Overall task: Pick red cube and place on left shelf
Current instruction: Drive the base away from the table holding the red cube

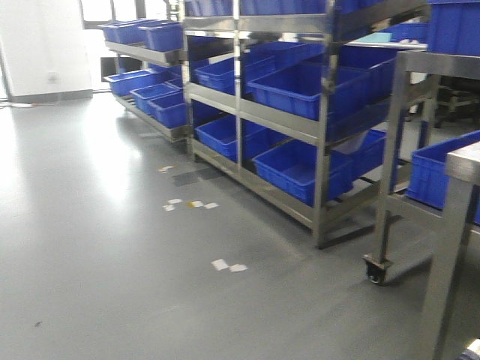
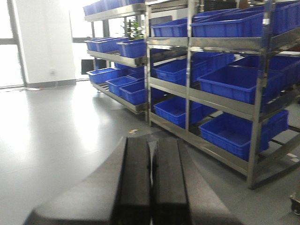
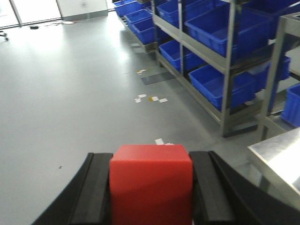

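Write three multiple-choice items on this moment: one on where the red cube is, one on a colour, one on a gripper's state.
1. Where is the red cube?
A. Between the jaws of the right gripper
B. On the floor
C. On a table top

2. What colour are the bins on the steel racks?
A. Green
B. Blue
C. Yellow

3. How does the left gripper stand?
A. Jaws shut together, nothing between them
B. Jaws shut on the cube
C. Jaws wide open

Key:
1 A: the right wrist view shows the cube clamped between the two black jaws.
2 B: every bin seen in the three views is blue.
3 A: the left wrist view shows the jaws meeting at a thin seam, with no cube there.
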Tool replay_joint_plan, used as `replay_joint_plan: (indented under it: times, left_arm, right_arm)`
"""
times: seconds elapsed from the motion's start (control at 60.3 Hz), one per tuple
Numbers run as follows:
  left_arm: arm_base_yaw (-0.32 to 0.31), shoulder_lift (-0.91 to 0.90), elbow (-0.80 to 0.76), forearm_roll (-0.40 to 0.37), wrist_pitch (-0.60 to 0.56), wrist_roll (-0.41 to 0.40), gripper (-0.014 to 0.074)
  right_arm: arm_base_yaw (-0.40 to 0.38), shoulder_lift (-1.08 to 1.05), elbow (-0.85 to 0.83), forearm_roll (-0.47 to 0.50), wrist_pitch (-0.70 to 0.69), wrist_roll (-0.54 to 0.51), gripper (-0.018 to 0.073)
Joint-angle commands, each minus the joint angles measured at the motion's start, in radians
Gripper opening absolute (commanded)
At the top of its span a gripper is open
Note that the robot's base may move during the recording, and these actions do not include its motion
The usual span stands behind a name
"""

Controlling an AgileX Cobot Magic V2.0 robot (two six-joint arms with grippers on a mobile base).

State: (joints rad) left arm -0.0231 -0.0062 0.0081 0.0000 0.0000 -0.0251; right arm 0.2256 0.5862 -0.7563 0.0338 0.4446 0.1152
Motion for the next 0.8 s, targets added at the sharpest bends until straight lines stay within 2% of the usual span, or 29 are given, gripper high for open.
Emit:
replay_joint_plan:
  times: [0.0,0.779]
  left_arm:
    - [-0.004,-0.015,0.025,0.000,-0.083,0.000,0.0102]
    - [-0.004,-0.015,0.025,0.000,-0.083,0.000,0.0102]
  right_arm:
    - [0.001,0.007,-0.026,-0.009,-0.083,-0.005,0.0056]
    - [0.001,0.007,-0.026,-0.009,-0.082,-0.005,0.0056]
